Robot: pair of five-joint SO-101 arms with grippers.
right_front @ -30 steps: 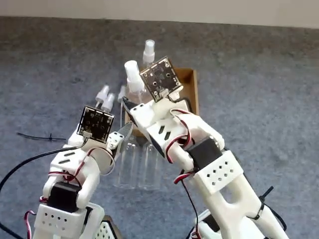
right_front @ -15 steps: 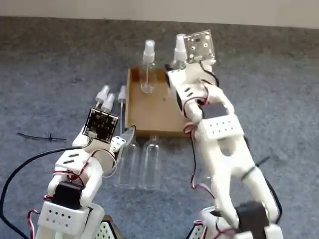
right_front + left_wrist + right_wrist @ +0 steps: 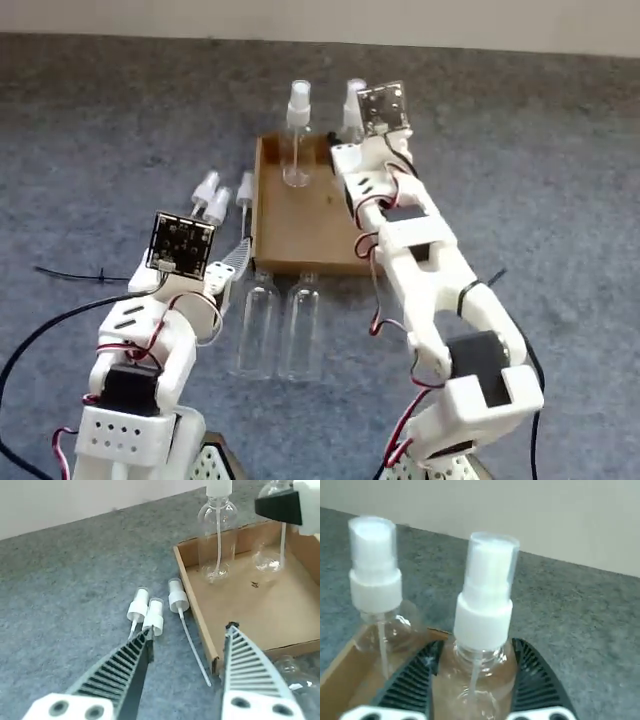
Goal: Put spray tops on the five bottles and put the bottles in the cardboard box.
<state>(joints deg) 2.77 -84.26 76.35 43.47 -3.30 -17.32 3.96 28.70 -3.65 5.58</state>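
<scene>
right wrist view: my right pincer [image 3: 476, 666] grasps a clear plastic bottle with white spray top [image 3: 484, 615], upright within the brown cardboard box [image 3: 339, 674]; my left pincer [image 3: 190, 636] is released.

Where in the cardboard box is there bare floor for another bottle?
The cardboard box is bare across its near half, up to the front wall. Its far end is crowded: a standing bottle beside the held bottle in the right hand.
</scene>
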